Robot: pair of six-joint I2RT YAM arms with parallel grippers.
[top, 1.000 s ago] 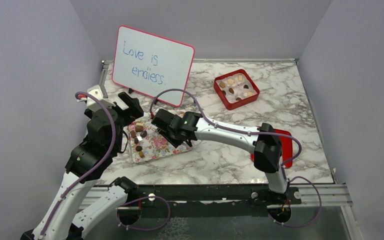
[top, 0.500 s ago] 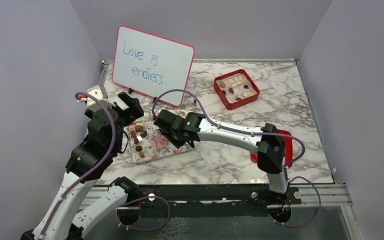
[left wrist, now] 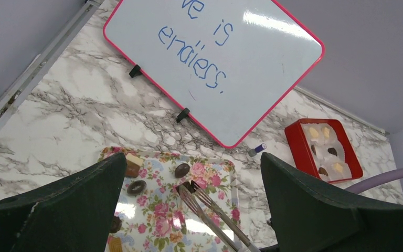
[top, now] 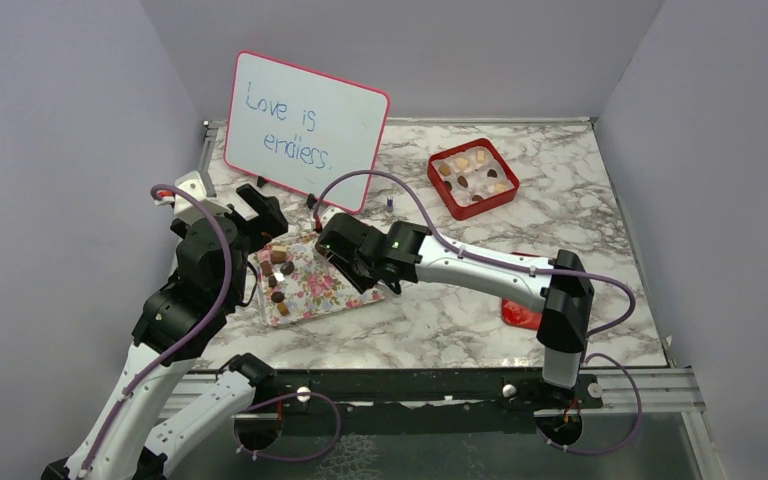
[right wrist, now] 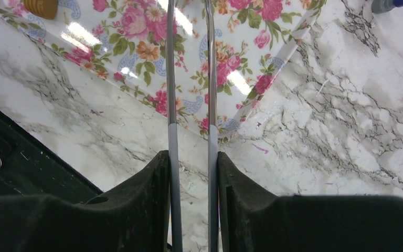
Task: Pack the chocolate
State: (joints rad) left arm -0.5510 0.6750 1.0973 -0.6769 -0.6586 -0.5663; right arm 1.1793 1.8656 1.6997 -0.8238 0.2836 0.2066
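Right now your right gripper (right wrist: 189,157) is clenched on a pair of metal tongs (right wrist: 170,79), its two dark fingers pressing the thin arms from either side while a narrow gap stays between the arms. That arm reaches across the marble table (top: 430,322) from the right, and the tongs point over the floral tray (top: 322,290), which lies at the near left. From the left wrist view you can see the forked tips sitting right at a dark piece of chocolate (left wrist: 189,185) near the tray's middle; whether the tips pinch it or only touch it, you cannot tell. More pieces lie loose on the tray: a dark oval (left wrist: 182,169) just beyond the tips, a ring-shaped one (left wrist: 136,187) to their left, a squarish tan-topped one (left wrist: 133,164) near the far left corner, and a couple more at the near left edge. Your left gripper (left wrist: 193,160) hangs above the tray's left end with its fingers spread wide and nothing between them. Well apart, at the far right of the table, the red box (top: 436,182) holds several brown and tan pieces (top: 462,163) in its white lining. A whiteboard (top: 305,130) stands tilted behind the tray, and a blue-capped marker (left wrist: 257,149) stands just to the right of its lower right corner.
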